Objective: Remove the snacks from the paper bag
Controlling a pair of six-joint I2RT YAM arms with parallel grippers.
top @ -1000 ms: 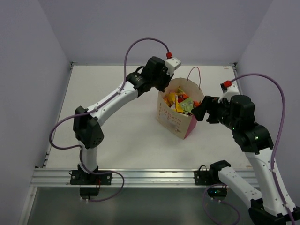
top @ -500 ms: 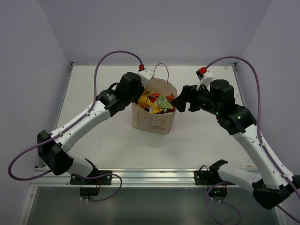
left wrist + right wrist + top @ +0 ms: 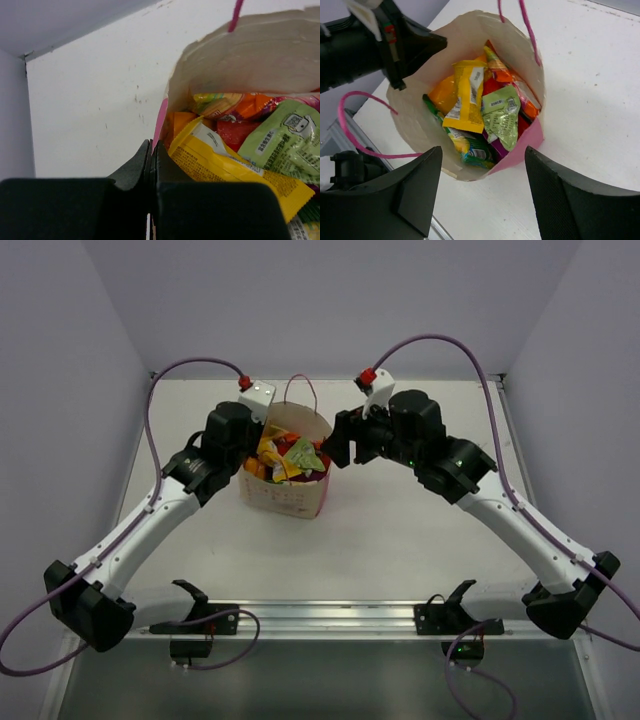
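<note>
The paper bag stands upright left of the table's middle, open at the top and full of snacks. My left gripper is shut on the bag's left rim; in the left wrist view its jaws pinch the pink side edge. My right gripper is open and empty just right of the bag's mouth. In the right wrist view it hovers above the bag, over a yellow packet, a pale green packet, a green packet, and orange and red ones.
The bag's pink cord handles stick up and out from the rim. The table's near edge has a metal rail. Grey walls close in the left, back and right sides. Purple cables loop above both arms.
The bag has slid left across the table with my left gripper on its rim. My right arm has followed it left and stayed open beside the bag's mouth.
</note>
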